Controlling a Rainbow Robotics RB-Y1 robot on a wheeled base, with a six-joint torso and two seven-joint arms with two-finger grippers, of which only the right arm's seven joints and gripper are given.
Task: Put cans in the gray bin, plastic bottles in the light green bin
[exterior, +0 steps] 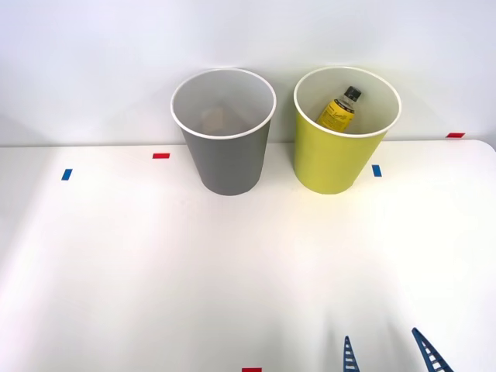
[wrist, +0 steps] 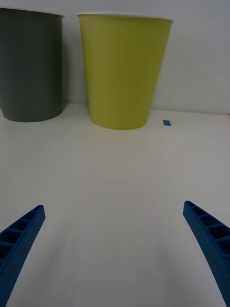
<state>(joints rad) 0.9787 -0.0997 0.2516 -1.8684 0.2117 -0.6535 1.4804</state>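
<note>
The gray bin (exterior: 226, 147) stands upright at the back of the white table, with the light green bin (exterior: 341, 151) to its right. A plastic bottle (exterior: 339, 110) with a black cap and yellow label leans inside the light green bin. Deep in the gray bin lies a dim tan shape (exterior: 216, 118), too faint to say whether it is a can. My right gripper (exterior: 384, 345) is open and holds nothing, low at the table's near edge, well in front of the light green bin. The wrist view shows the gray bin (wrist: 31, 67), the light green bin (wrist: 122, 72) and the spread blue fingers (wrist: 24, 232).
Small tape marks lie on the table: red (exterior: 160, 156), blue (exterior: 67, 174), blue (exterior: 377, 170) next to the light green bin, red (exterior: 456, 135) at the far right, red (exterior: 251, 370) at the near edge. A white wall rises right behind the bins.
</note>
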